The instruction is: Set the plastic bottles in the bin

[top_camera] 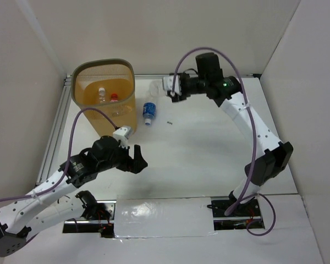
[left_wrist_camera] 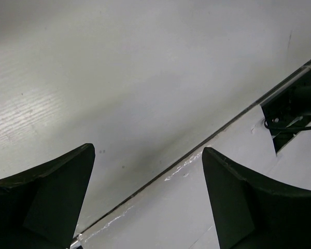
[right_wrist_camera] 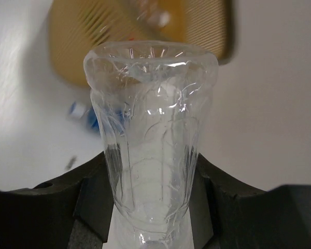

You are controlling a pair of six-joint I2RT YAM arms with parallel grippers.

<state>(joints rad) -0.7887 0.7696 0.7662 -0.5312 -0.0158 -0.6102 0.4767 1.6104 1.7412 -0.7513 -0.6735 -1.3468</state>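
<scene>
- The right gripper [top_camera: 170, 88] is clamped on a clear bottle [right_wrist_camera: 150, 129], fingers on both sides of the lower body and the base pointing away from the wrist.
- The clear bottle is at the far side, right of the bin [top_camera: 103, 60] and near its rim, but not over the opening.
- Handling, as we judge it: it looks empty and thin-walled, so light and soft. The wall is already creased, so hard squeezing will likely buckle it. The smooth plastic may slip.
- We'd take hold mid-body across the narrow width, or nearer the neck where it's stiffer.
- The bin is upright at far left. Inside we see a white-cap bottle [top_camera: 102, 94] and a red-cap bottle [top_camera: 114, 98]. We can't tell if more lie under them.
- A blue bottle [top_camera: 148, 111] lies on the table [top_camera: 209, 148], just right of the bin.
- The left gripper [left_wrist_camera: 147, 192] is spread wide and holds nothing, low over the near-left table.
</scene>
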